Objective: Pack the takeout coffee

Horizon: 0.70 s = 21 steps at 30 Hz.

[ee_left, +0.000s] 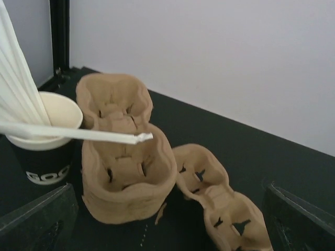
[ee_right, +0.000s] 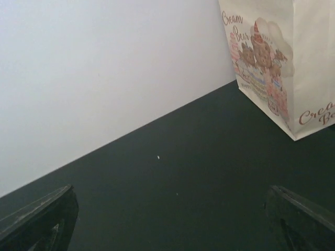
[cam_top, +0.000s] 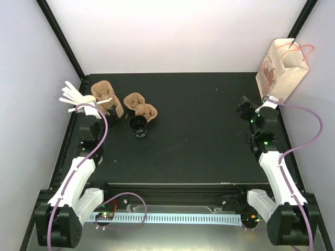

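One takeout coffee (cam_top: 138,125), a small black cup with white lettering and a dark top, stands on the black table just in front of the brown carriers. It does not show in either wrist view. My left gripper (cam_top: 103,115) is open to the left of it, facing the carriers (ee_left: 123,157), with nothing between its fingers (ee_left: 36,219). My right gripper (cam_top: 245,107) is open and empty over bare table at the right, close to the paper bag (cam_top: 282,70). In the right wrist view its fingers (ee_right: 301,219) frame only black tabletop.
A lidless black cup (ee_left: 44,137) with white stirrer sticks stands at the far left, one stick lying across a carrier. A second brown carrier (ee_left: 220,194) lies to the right of the stacked ones. The printed white bag (ee_right: 282,63) stands at the back right corner. White walls enclose the table.
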### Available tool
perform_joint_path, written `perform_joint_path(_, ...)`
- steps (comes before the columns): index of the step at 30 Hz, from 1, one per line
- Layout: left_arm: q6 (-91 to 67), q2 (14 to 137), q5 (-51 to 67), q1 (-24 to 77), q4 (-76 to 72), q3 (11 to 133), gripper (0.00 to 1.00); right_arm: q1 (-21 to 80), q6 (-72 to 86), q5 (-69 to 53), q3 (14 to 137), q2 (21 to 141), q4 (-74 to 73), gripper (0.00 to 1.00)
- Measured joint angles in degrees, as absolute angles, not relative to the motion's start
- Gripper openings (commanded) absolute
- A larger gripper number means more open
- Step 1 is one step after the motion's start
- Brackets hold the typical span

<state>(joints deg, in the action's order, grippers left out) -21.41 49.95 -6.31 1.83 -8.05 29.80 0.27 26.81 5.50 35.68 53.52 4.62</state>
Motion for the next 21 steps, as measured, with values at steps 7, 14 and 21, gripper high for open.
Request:
perform_joint_path(7, -29.17, 50.37, -3.31, 1.83, -1.04, 31.51, 0.99, 0.25, 28.40, 7.88, 50.57, 61.39, -3.81, 1.00)
perform_joint_path(14, -33.21, 49.10, 2.15, 1.83, 5.21, 32.34, 0.99, -0.34, 23.18, 12.16, 74.28, 76.73, -14.22, 1.00)
perform_joint_path(21, -33.01, 49.63, 15.44, 1.83, 8.62, 33.41, 0.99, -1.65, 17.37, 17.82, 99.70, 92.95, -24.93, 1.00)
